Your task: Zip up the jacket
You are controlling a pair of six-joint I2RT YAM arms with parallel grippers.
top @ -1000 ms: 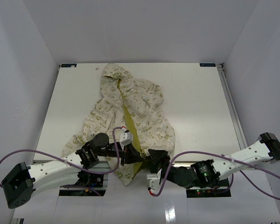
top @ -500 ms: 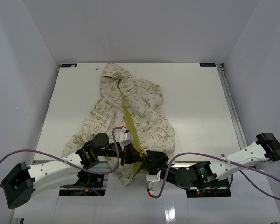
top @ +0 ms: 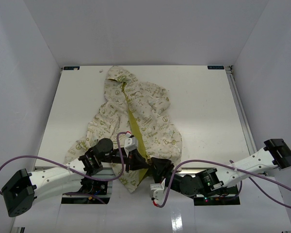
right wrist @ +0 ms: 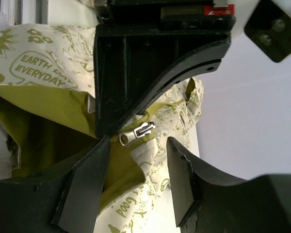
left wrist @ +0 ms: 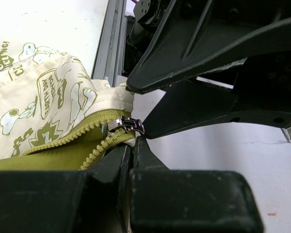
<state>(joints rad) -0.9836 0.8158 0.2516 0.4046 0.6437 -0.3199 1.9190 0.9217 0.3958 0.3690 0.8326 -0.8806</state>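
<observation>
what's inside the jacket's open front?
Solid olive-green lining shows in the gap of the cream printed hooded jacket, with green zipper teeth and a silver slider at the hem. From above, the left gripper and right gripper cover the gap's lower end.

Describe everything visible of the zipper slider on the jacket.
The zipper slider is small, silvery metal, lying flat. It sits at the bottom end of the olive-green teeth, at the near hem of the jacket. The left gripper is closed on the hem just below it, and the open right gripper flanks it.
</observation>
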